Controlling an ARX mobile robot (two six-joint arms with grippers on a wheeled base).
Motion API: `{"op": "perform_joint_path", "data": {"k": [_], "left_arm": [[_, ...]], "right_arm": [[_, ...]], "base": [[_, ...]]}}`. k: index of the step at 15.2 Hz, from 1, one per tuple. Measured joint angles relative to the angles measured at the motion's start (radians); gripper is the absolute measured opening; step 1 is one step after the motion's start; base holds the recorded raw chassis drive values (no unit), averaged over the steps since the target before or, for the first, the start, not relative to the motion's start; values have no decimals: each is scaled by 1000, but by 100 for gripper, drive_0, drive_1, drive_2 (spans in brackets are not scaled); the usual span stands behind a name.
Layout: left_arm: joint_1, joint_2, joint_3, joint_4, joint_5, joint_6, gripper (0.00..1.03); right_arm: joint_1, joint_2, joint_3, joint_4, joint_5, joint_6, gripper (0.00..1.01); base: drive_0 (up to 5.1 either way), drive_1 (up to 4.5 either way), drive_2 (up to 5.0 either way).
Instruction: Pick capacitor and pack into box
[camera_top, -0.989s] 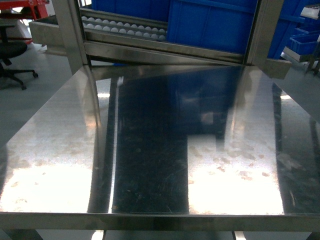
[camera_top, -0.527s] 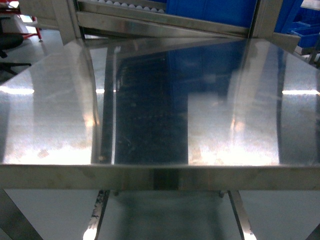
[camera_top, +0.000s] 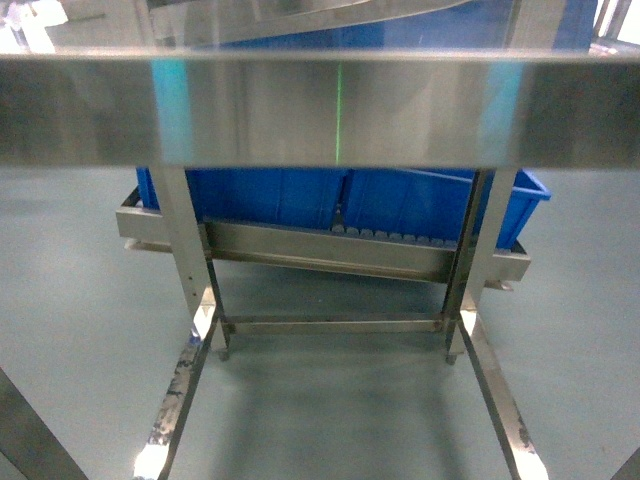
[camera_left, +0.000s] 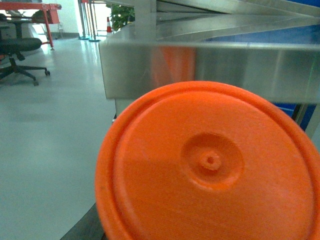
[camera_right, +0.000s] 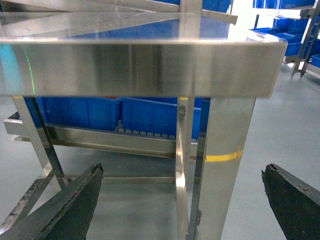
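The glossy orange-red cylindrical capacitor (camera_left: 210, 165) filled the lower right of the left wrist view. It was seen end-on, a round face with a raised rim and a small central dimple, and sat so close to the lens that it hid much of the left gripper. That gripper was probably pinching it, but I could not tell how wide it stood. Just behind it ran the front edge of the brushed stainless-steel desk (camera_left: 225, 70).

The pale pink tub was in no view. The step in hand was probably carrying the capacitor toward the tub, which should be found before any release. The cylinder also needed lifting clear of the desk edge.

The right gripper (camera_right: 181, 172) was spread wide and empty, with its dark fingers (camera_right: 65, 210) at the lower corners. Blue plastic bins (camera_top: 300, 195) sat behind the desk.
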Motion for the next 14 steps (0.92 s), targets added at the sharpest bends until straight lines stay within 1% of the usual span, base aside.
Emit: {"op": "perform_joint_path", "data": {"k": [14], "left_arm": [[0,0,0,0,0,0,44]], "right_arm": [[0,0,0,0,0,0,98]], "base": [[0,0,0]]}}
